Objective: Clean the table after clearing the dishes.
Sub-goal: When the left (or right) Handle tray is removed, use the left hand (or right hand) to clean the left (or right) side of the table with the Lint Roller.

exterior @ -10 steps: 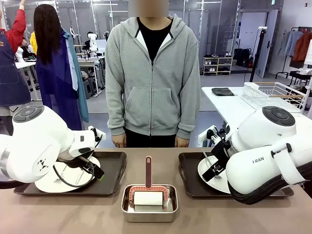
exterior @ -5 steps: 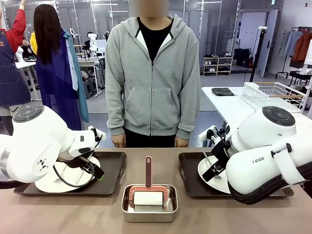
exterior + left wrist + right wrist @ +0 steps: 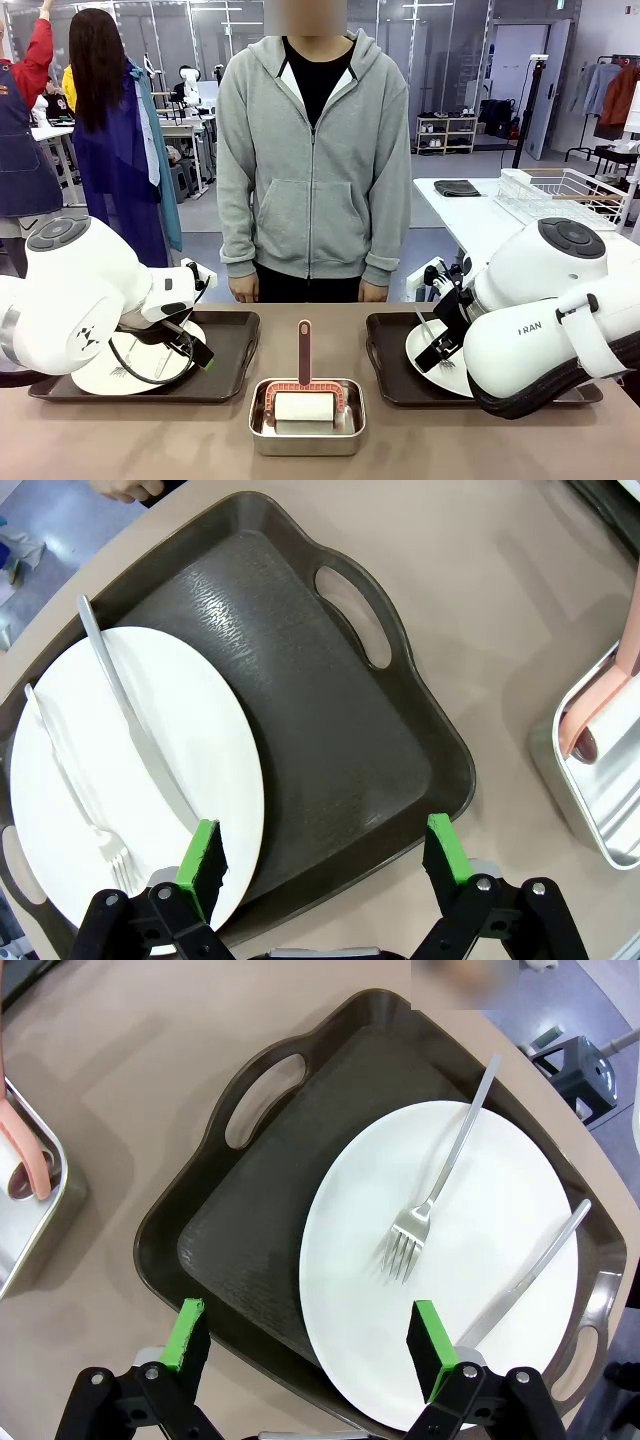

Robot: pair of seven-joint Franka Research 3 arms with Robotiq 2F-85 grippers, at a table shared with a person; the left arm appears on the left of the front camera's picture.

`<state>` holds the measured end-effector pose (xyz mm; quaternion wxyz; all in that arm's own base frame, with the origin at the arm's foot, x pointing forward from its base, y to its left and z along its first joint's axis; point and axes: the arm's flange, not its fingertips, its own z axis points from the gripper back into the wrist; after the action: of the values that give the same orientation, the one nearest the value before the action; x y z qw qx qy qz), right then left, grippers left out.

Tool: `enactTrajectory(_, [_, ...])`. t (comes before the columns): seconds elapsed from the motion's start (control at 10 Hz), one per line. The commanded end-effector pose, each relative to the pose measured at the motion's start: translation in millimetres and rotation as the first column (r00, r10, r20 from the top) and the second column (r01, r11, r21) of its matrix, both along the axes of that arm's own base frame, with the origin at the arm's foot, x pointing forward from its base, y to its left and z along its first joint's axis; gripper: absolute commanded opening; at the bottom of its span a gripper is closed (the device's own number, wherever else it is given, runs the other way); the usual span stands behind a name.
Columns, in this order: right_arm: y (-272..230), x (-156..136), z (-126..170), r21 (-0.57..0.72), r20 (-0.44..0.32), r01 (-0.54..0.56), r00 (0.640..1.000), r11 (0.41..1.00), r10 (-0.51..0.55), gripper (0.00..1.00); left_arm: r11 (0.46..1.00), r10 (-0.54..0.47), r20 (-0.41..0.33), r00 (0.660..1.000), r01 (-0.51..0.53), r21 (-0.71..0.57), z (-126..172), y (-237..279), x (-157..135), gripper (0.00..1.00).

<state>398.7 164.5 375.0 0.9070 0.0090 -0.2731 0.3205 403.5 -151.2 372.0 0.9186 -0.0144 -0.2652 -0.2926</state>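
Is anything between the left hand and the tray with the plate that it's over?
Nothing visible. The open left hand hangs directly above the dark tray, by the white plate rim, with only air below it.

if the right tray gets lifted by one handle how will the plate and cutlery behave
The tray looks rigid, so probably no flexing. The plate lies loose and off-centre, so it would likely slide. The fork and knife may skid off its smooth face.
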Motion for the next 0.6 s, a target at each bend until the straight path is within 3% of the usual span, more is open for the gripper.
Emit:
enactTrajectory(0.0, [-7, 14, 30, 0.035, -0.098, -0.024, 0.995, 0.999, 0.027, 1.00, 0.999, 0.022, -0.084, 0.996, -0.025, -0.041, 16, -3, 10, 1.00])
enactTrajectory(0.1, [-13, 21, 46, 0.110, -0.162, -0.046, 0.985, 0.993, 0.063, 1.00, 0.997, 0.004, -0.169, 0.986, -0.018, -0.079, 28, 4, 19, 1.00])
enactTrajectory(0.3, [-28, 37, 70, 0.297, -0.285, -0.060, 0.947, 0.953, 0.149, 1.00, 0.957, -0.114, -0.302, 0.946, 0.022, -0.290, 57, 21, 33, 1.00])
enactTrajectory(0.4, [-33, 44, 77, 0.396, -0.320, -0.059, 0.927, 0.916, 0.198, 1.00, 0.919, -0.182, -0.349, 0.919, 0.034, -0.392, 68, 35, 44, 1.00])
enactTrajectory(0.5, [-38, 50, 80, 0.506, -0.344, -0.051, 0.904, 0.861, 0.256, 1.00, 0.849, -0.245, -0.360, 0.900, 0.020, -0.527, 74, 47, 54, 1.00])
